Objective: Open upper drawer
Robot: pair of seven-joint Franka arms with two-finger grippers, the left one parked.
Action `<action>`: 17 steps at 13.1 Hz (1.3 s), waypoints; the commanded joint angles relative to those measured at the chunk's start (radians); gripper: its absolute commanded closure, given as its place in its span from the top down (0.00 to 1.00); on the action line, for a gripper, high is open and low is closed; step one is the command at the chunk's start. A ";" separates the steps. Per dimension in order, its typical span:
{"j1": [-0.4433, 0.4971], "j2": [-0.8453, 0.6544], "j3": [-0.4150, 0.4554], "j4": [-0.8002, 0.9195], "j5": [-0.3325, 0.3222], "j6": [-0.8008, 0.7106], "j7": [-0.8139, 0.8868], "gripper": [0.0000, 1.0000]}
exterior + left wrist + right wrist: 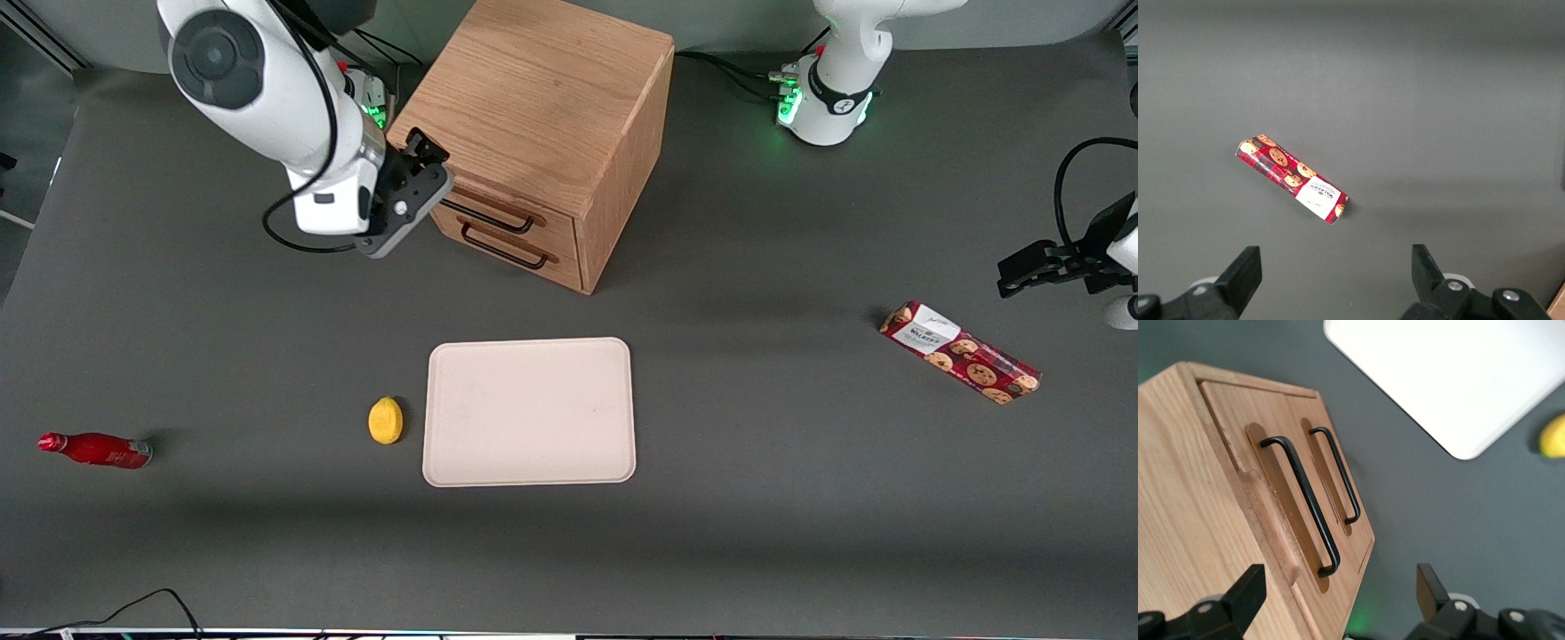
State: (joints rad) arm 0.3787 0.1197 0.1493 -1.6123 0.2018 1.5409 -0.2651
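Observation:
The oak cabinet [533,98] stands at the back of the table, its front turned toward the working arm's end. The upper drawer [498,206] sits flush in it, with its thin black bar handle [494,219] above the lower drawer's matching handle [503,250]. My gripper [425,164] hovers some way off the cabinet's front, toward the end of the upper handle that lies farther from the front camera. In the right wrist view the gripper [1338,583] is open. Its fingers [1251,587] are still some way off the upper handle [1301,500].
A beige tray [530,411] lies nearer the front camera than the cabinet, with a lemon [385,420] beside it. A red bottle [96,450] lies toward the working arm's end. A cookie box [960,352] lies toward the parked arm's end.

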 commanded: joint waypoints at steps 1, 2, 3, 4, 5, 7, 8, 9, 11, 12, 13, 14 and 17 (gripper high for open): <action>-0.001 0.052 -0.005 0.003 0.030 0.036 -0.082 1.00; 0.000 0.070 -0.005 0.005 0.030 0.045 -0.082 1.00; 0.012 0.086 -0.005 0.005 0.031 0.056 -0.080 1.00; 0.019 0.096 -0.005 0.006 0.031 0.059 -0.079 1.00; 0.020 0.110 -0.005 0.005 0.031 0.071 -0.079 1.00; 0.026 0.142 -0.002 0.005 0.033 0.079 -0.080 1.00; 0.026 0.149 0.003 0.003 0.031 0.079 -0.080 1.00; 0.028 0.152 0.003 0.002 0.031 0.079 -0.082 1.00; 0.028 0.159 0.022 -0.020 0.031 0.077 -0.082 1.00; 0.026 0.161 0.032 -0.029 0.031 0.079 -0.082 1.00; 0.026 0.159 0.033 -0.038 0.031 0.079 -0.082 1.00; 0.026 0.159 0.033 -0.047 0.031 0.079 -0.082 1.00; 0.026 0.159 0.033 -0.086 0.030 0.111 -0.083 1.00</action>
State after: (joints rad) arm 0.4037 0.2844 0.1863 -1.6671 0.2128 1.6205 -0.3219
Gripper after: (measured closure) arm 0.000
